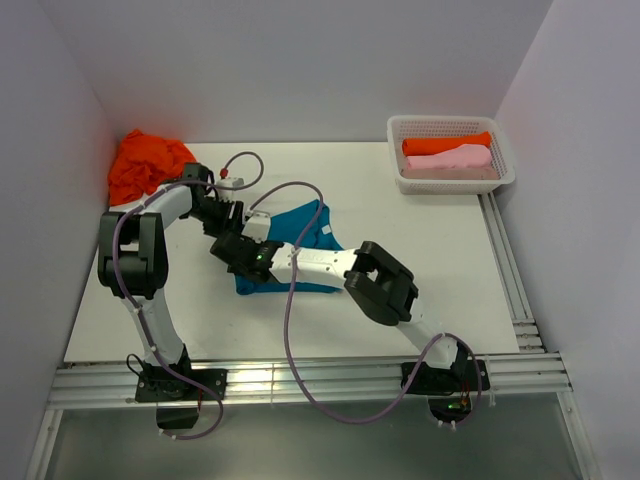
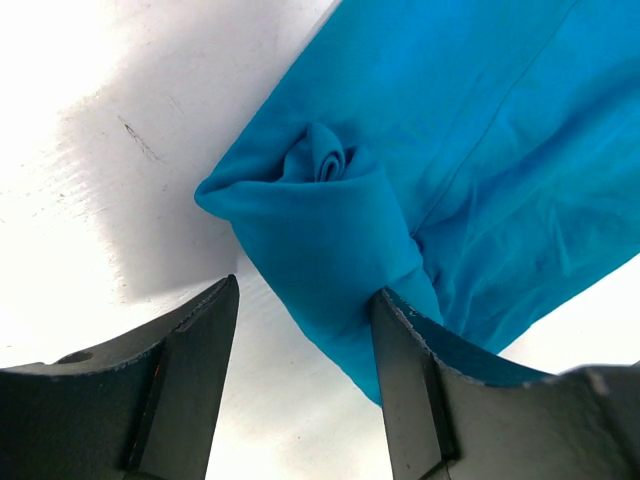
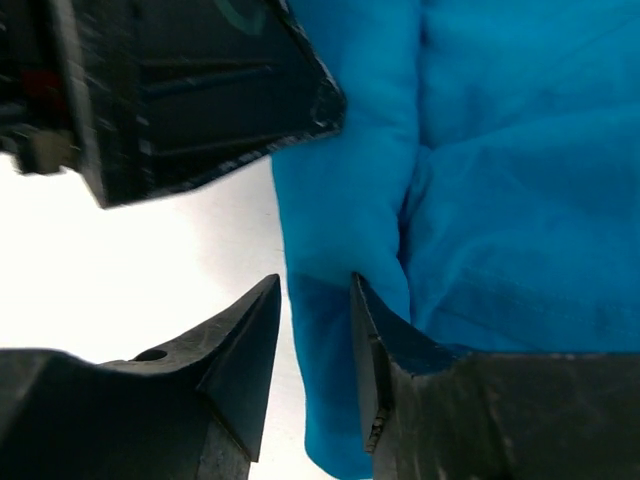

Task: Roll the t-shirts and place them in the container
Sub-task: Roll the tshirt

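mid-table, the teal-blue soft cloth t-shirt point(image 1: 305, 228) lay part rolled, both grippers at its left end, apparently to tighten the roll. left gripper point(image 2: 305, 295): jaws released, one finger touching the spiral end, which only the left wrist view showed. right gripper point(image 3: 315, 285): jaws narrowly parted over a fold; grasp undetermined. beyond, top view only: crumpled bright orange t-shirt point(image 1: 145, 162), white plastic lattice basket point(image 1: 505, 170).
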